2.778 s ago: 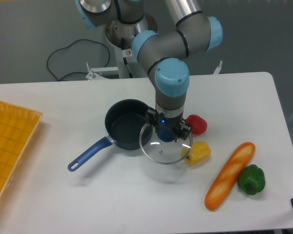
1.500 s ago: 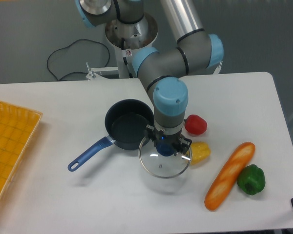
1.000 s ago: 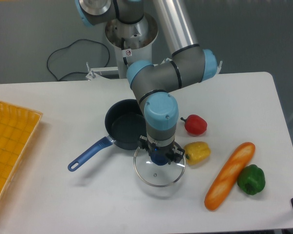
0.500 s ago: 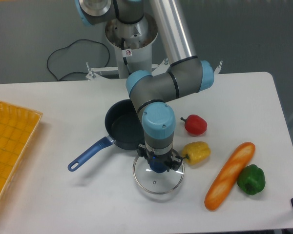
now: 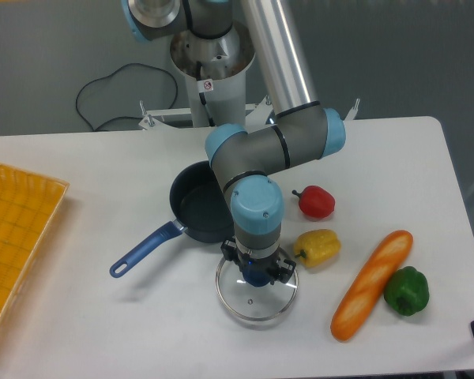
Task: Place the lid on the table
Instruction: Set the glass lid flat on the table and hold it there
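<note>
Holding the lid [image 5: 255,292] by its blue knob, we are keeping the gripper [image 5: 257,271] closed on it. Directly below the jaws, the lid is sitting low over the table [image 5: 126,324], apart from the saucepan [image 5: 201,209] behind the jaws. We are judging placement nearly complete; contact is not certain, and release and retreat are remaining.
</note>
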`<state>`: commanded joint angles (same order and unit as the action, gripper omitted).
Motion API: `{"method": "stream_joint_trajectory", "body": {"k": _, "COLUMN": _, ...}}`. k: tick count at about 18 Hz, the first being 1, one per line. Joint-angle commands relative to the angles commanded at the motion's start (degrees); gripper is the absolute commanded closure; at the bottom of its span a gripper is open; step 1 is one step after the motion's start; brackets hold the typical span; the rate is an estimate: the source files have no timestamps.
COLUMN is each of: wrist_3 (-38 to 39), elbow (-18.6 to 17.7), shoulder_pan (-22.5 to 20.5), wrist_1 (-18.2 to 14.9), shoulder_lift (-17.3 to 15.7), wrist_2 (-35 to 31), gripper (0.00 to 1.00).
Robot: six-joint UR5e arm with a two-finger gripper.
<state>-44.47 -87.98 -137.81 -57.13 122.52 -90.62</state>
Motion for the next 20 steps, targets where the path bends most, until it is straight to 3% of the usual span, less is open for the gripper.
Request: {"method": "stream_joint_trajectory", "body": {"k": 20, "wrist_3": -0.09, "elbow": 0.44, "shoulder_pan": 0.44, "wrist_1": 0.0, "shoulder_lift": 1.41, "wrist_2": -0.09, "gripper": 0.45}}
